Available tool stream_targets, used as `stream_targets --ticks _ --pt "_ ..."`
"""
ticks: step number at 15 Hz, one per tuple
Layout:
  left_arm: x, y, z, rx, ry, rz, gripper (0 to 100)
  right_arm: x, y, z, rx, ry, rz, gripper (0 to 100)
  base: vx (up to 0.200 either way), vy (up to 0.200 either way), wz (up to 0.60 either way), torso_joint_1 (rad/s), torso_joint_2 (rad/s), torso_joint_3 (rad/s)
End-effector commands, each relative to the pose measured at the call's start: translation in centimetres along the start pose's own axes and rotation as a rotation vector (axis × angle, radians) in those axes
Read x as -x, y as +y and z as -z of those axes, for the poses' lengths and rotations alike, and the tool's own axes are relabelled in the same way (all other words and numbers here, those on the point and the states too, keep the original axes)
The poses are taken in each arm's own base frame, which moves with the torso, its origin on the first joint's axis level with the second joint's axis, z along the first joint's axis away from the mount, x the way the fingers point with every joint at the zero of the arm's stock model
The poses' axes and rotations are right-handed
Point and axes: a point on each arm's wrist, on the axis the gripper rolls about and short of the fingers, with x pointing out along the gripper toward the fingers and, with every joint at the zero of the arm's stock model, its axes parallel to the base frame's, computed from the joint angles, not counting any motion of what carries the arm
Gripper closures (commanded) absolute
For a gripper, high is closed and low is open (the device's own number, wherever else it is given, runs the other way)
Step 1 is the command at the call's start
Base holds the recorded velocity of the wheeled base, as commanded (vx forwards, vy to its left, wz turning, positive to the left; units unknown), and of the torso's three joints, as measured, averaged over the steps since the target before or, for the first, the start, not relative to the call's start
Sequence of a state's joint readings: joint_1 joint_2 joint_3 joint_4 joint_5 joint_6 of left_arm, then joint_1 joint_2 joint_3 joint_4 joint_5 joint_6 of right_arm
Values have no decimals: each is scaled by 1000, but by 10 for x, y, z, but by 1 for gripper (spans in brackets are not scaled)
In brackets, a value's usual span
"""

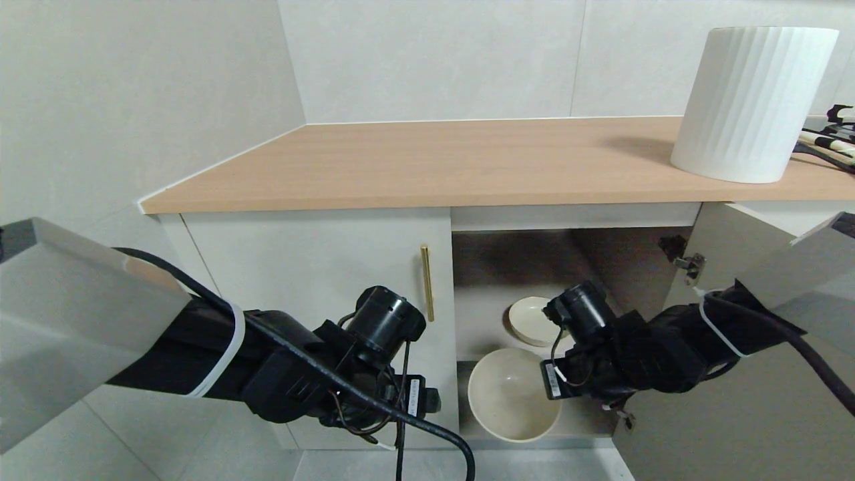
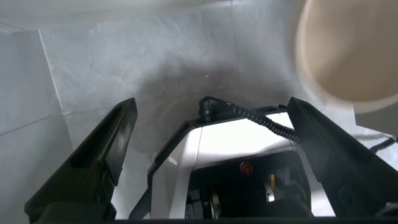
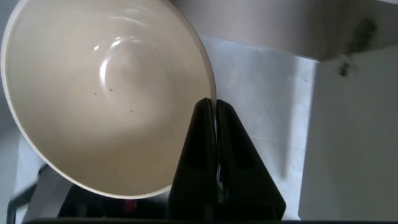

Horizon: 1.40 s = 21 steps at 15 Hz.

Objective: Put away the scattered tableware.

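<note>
cream bowl point(image 1: 513, 394), gripped by its rim, tilts in the open cabinet point(image 1: 481, 280); small plate point(image 1: 531, 321) behind.

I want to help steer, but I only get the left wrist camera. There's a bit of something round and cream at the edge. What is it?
Observer: It's a cream bowl, and the right gripper is pinching its rim.
Operator: Where is the bowl?
Observer: It's tilted, low down at the opening of a cabinet whose right door stands open.
Operator: Is anything else in there?
Observer: Yes, a small plate lies farther back on the cabinet shelf.
</note>
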<state>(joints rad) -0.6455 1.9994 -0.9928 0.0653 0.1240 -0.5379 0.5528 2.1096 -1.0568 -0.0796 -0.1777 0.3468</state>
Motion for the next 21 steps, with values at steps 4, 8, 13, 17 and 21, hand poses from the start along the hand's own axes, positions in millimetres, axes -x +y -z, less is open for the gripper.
stream_targets --ticks 4,8,13,17,21 --pt "2 0 0 2 -4 1 0 -11 -42 -32 -274 -149 17 100 0 0 0 0 0 0" --pt "3 0 -1 1 -8 3 0 -23 -51 -51 -434 -284 -33 100 0 0 0 0 0 0" --pt "3 0 -1 3 -10 1 0 -53 -68 -66 -561 -311 -6 100 0 0 0 0 0 0" --pt "1 0 -1 1 -7 -3 0 -75 -80 -70 -591 -331 57 100 0 0 0 0 0 0" --pt "1 0 0 2 -6 -4 0 -78 -82 -70 -597 -333 62 100 0 0 0 0 0 0"
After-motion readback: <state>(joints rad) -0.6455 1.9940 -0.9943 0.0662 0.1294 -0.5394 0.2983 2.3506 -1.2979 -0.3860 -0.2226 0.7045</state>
